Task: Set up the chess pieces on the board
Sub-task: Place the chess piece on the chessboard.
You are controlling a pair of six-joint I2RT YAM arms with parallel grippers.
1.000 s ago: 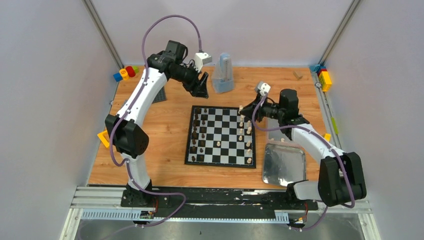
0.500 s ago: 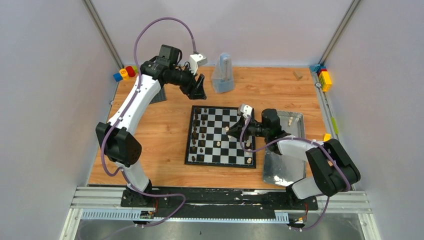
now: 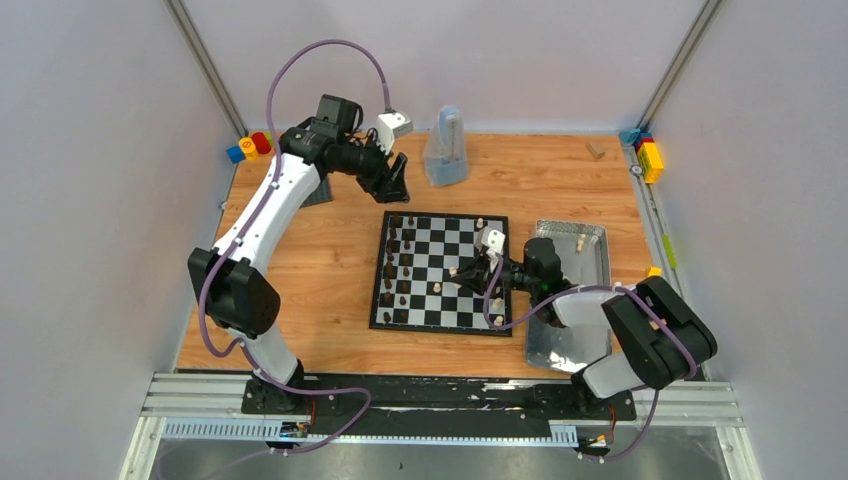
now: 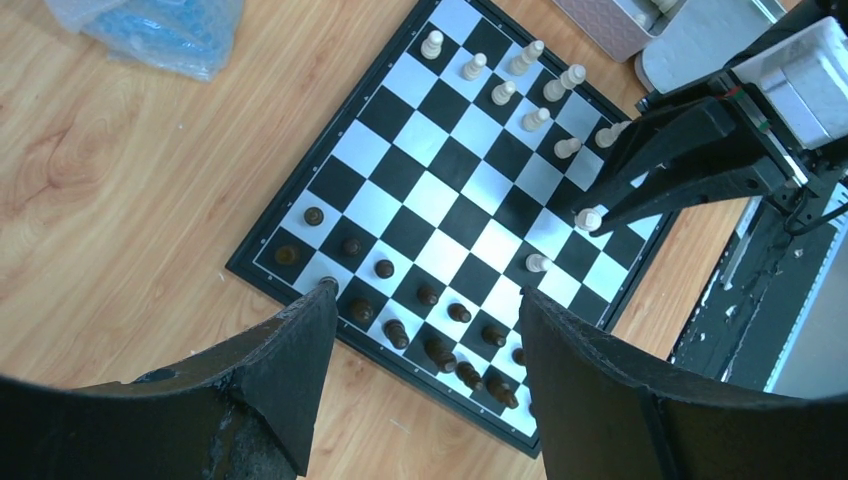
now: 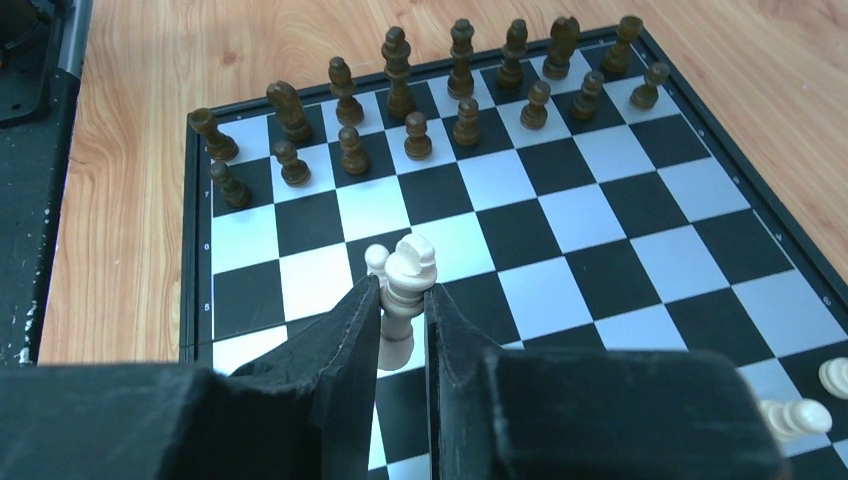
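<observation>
The board lies mid-table, with dark chess pieces in its two left columns and cream ones along its right edge. My right gripper reaches low over the board's middle. It is shut on a cream piece, which stands upright between the fingers. A cream pawn stands just behind it. Further back are the dark rows. My left gripper hangs open and empty above the board's far-left corner. From there the right gripper shows over the board.
Two silver trays lie right of the board, the far one holding a cream piece. A clear plastic bag stands at the back. Toy blocks sit in the far-left and far-right corners.
My right gripper has swung from the board's far-right edge down and left to its middle. The left arm has drifted slightly left, its gripper still open.
</observation>
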